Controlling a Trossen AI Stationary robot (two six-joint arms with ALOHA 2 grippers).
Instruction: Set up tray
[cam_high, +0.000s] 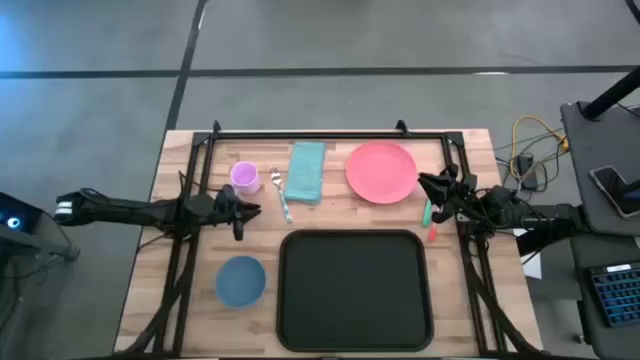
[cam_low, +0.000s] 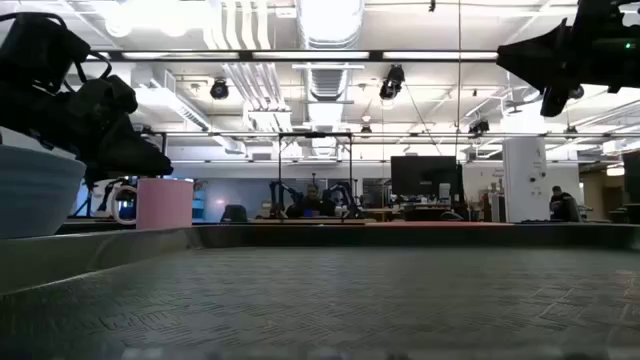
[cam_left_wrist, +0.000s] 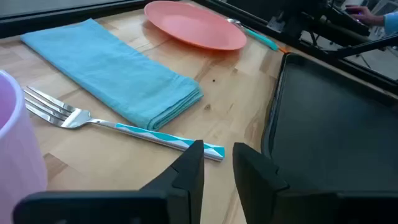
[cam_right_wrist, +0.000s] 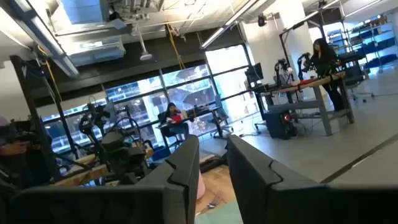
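The black tray (cam_high: 355, 290) lies at the table's near middle, its rim also in the left wrist view (cam_left_wrist: 273, 118). Behind it lie a pink plate (cam_high: 381, 171), a folded teal napkin (cam_high: 307, 170), a fork (cam_high: 281, 196) with a teal patterned handle (cam_left_wrist: 168, 138) and a lilac cup (cam_high: 245, 177). A blue bowl (cam_high: 240, 279) sits left of the tray. My left gripper (cam_high: 252, 210) (cam_left_wrist: 217, 165) hovers narrowly open just left of the fork's handle end. My right gripper (cam_high: 430, 185) (cam_right_wrist: 212, 163), also narrowly open, is raised beside the plate's right edge and tipped toward the room.
Two more utensils, one teal (cam_high: 426, 212) and one orange-red (cam_high: 433, 232), lie right of the plate under my right arm. A dark metal frame (cam_high: 310, 133) runs along the table's far edge and down both sides. People and other tables show in the room beyond.
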